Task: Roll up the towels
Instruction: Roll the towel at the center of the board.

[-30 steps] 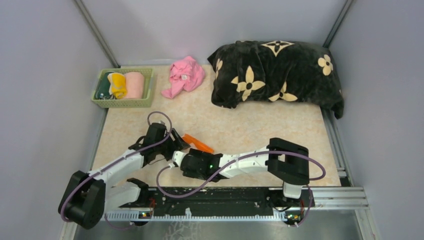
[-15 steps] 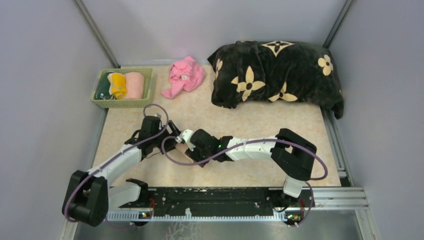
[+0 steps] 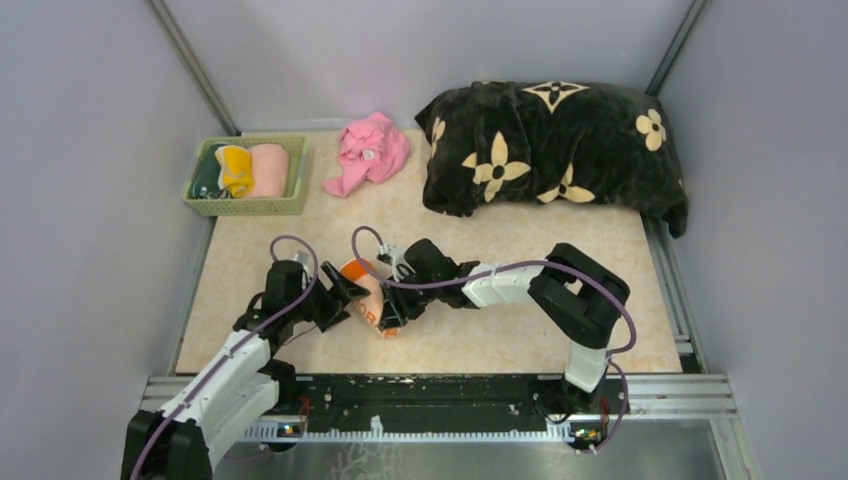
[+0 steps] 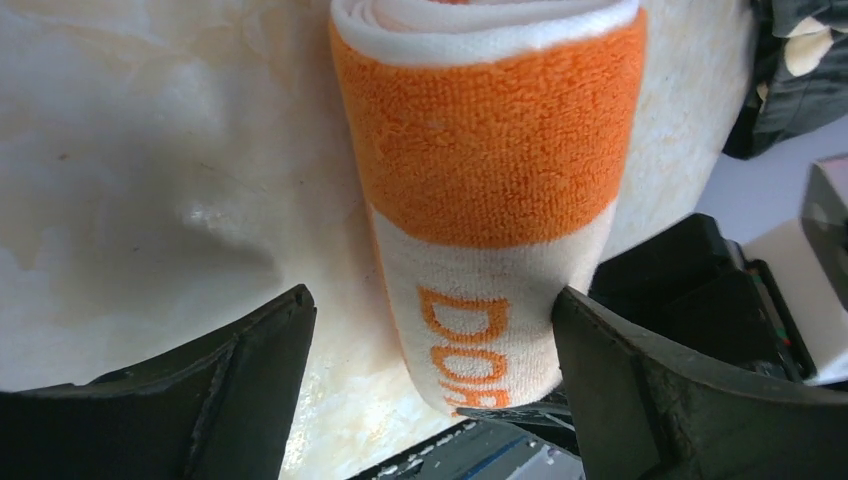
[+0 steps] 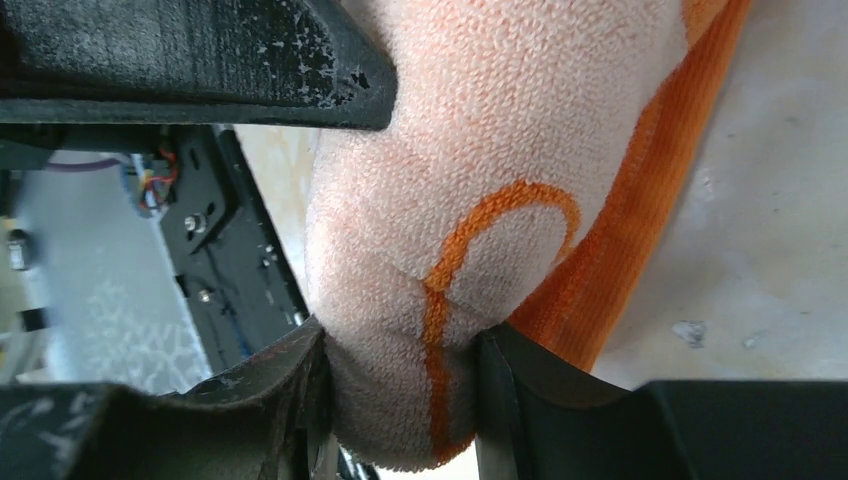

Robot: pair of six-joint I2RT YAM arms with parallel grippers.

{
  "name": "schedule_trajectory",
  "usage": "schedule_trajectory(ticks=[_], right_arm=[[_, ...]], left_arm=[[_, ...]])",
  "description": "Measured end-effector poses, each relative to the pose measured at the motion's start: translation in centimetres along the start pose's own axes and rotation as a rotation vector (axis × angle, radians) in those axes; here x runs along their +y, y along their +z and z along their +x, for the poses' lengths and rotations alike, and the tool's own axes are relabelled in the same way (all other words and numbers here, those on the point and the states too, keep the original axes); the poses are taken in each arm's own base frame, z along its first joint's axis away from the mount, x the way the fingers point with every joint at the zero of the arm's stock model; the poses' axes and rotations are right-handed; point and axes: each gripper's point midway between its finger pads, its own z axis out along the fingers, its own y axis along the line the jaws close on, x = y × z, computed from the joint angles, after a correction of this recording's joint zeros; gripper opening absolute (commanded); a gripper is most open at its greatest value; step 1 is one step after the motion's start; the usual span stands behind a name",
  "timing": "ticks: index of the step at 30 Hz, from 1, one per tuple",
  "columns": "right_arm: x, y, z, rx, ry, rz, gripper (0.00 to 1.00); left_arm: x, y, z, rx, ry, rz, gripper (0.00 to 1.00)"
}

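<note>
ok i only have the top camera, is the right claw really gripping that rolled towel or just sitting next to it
observer: Gripping. The right wrist camera shows the right claw pinching the towel, its fingers denting the cloth.
operator: and the left claw, is it on it too
observer: No. In the left wrist camera the left claw is open around the roll, with bare table showing between one finger and the cloth.
operator: does the roll look neat
observer: From the left wrist camera, yes: an orange band wraps smoothly round it, with orange letters on the pale part.
</note>
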Motion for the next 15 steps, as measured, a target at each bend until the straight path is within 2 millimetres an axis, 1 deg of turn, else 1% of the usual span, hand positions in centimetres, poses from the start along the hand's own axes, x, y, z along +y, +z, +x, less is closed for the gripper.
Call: schedule_trajectory(ticks=[2,7,10,15], right_arm=[[0.1,0.1,0.3,-0.004,0.056,-0.048,0.23],[0.6,0.3,0.5,-0.023,0.171,-0.148,0.21],[0.9,0.5,0.6,-0.027,0.223,-0.198,0.21],[1.1,0.8,0.9,-0.037,0.308,-0.289,0.20]], left_arm=[[0.0,0.3,0.4,0.024,-0.022,0.015,0.92],[-0.9,1.2,0.9,0.077,-0.041,0.063,0.92],[-1.0,1.6,1.4,0.101,-0.056,0.087,0.92],[-1.2,1.8,1.8,0.113,-0.053,0.126,0.87]])
